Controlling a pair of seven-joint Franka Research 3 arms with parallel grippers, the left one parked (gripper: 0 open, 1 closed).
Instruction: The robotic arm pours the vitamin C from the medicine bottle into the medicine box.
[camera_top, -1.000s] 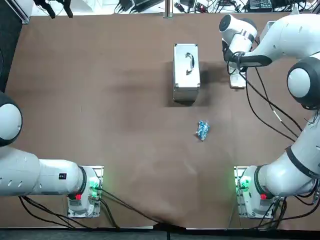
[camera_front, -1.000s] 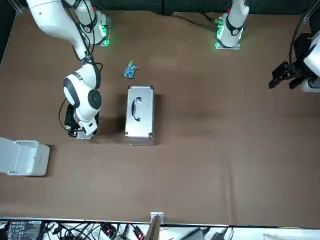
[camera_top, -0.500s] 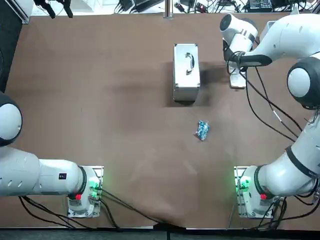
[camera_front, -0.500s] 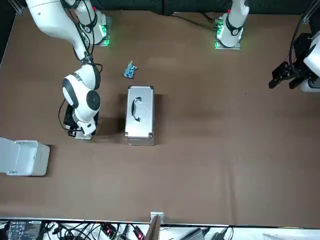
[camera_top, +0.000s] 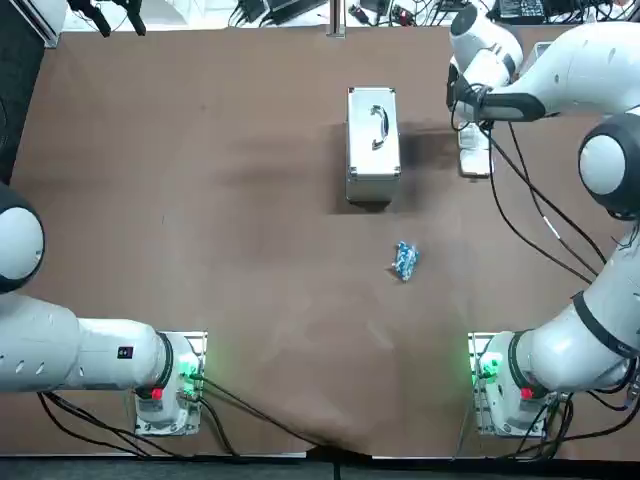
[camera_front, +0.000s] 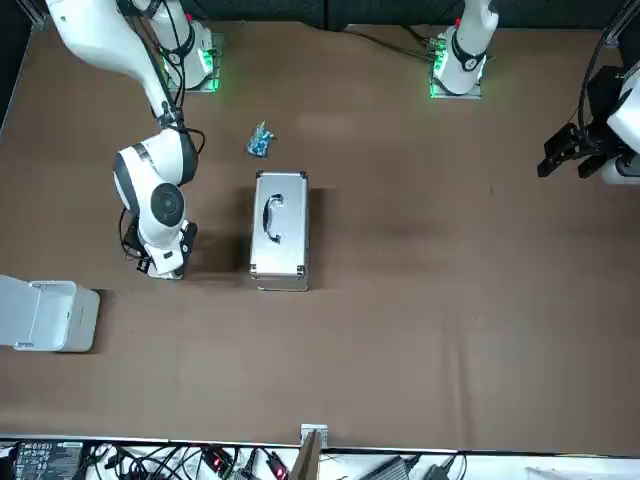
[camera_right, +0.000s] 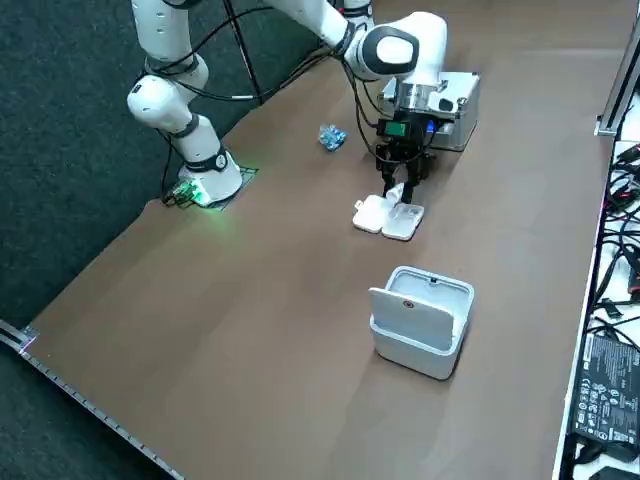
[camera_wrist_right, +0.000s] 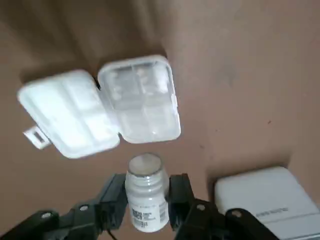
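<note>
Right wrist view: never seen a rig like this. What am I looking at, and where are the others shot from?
Two white robot arms sit side by side at a brown table; only the right one works. The wrist view comes from a camera on that arm: the right gripper is its two black fingers, shut on a white medicine bottle, close above an open medicine box. The other views are from overhead, from across the table facing the robot, and from the robot's right side. Also on the table: a metal case, a small blue packet and a white bin.
</note>
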